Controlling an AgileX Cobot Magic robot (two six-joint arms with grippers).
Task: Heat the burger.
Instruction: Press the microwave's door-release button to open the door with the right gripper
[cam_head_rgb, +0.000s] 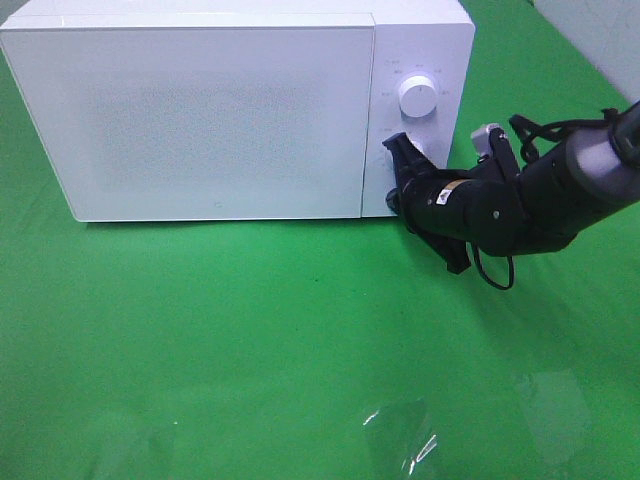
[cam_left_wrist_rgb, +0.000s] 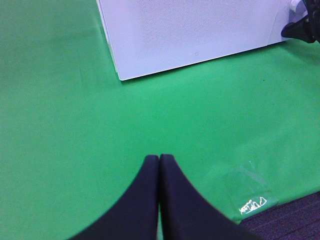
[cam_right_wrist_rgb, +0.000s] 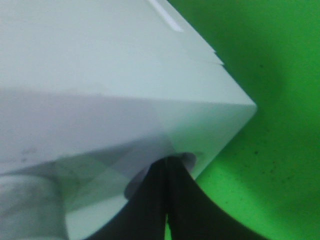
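Left gripper (cam_left_wrist_rgb: 159, 161) hovers over the green cloth (cam_head_rgb: 250, 330), jaws pressed together, empty. The white microwave (cam_head_rgb: 210, 110) stands door closed; the burger is unseen, whereabouts unclear. Right gripper (cam_head_rgb: 404, 152), jaws together, meets the control panel below 1 dial (cam_head_rgb: 417, 96).

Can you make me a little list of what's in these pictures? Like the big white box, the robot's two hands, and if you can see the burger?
Machine: white boxy microwave, door closed
Surface: green cloth under everything
Right gripper: black, shut, tips at the microwave's control panel, below the round white top knob
Left gripper: black, shut, over bare cloth, away from the microwave
Burger: not visible in any view
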